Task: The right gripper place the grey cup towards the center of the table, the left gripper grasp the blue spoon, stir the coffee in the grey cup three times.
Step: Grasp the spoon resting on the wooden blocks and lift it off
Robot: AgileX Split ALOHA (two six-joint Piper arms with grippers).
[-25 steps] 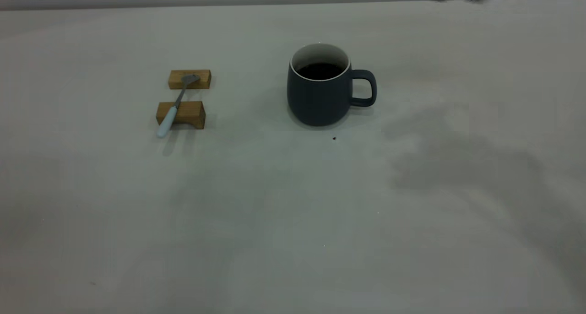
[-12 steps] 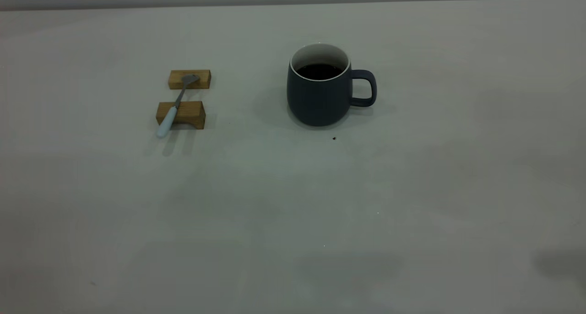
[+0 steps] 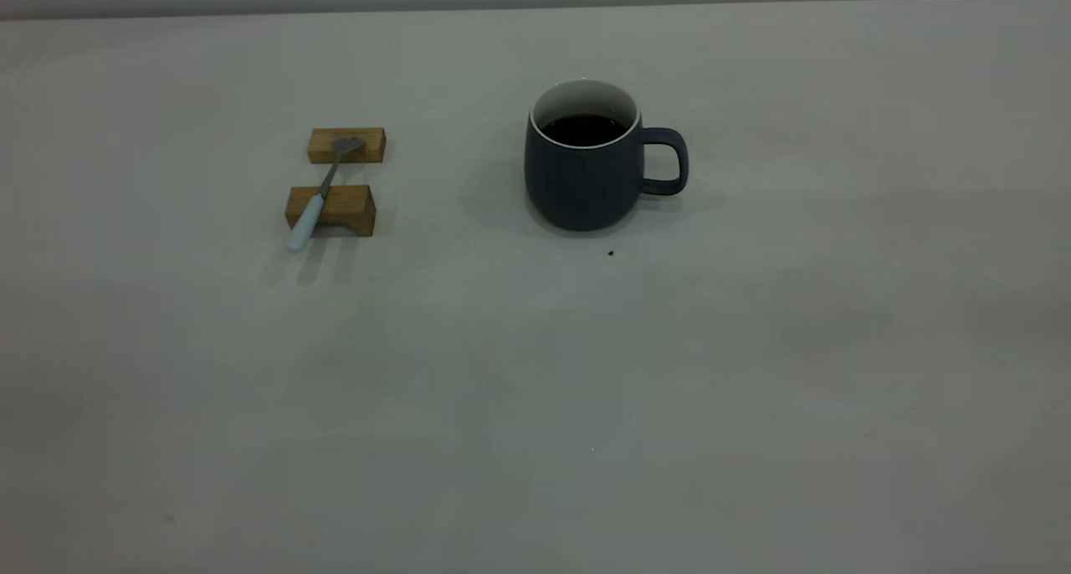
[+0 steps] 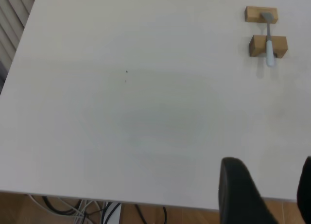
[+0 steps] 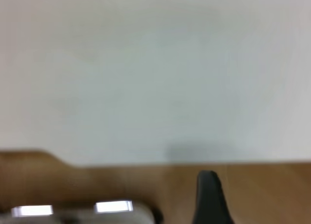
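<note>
While the grey cup (image 3: 583, 168) stands mid-table, the left gripper (image 4: 265, 192), fingers apart and empty, must next reach the blue spoon (image 3: 314, 204); right's state unclear.

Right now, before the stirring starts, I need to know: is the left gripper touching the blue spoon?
Apart. The left wrist view shows the left gripper back at the table edge, bare surface separating it from the blue spoon.

Matt slate-grey cup (image 3: 581, 176) with smooth white lining; spoon (image 3: 322, 191) of dull grey metal with a pale blue handle; two wooden blocks (image 3: 331, 209); matt pale table (image 3: 535, 390).
</note>
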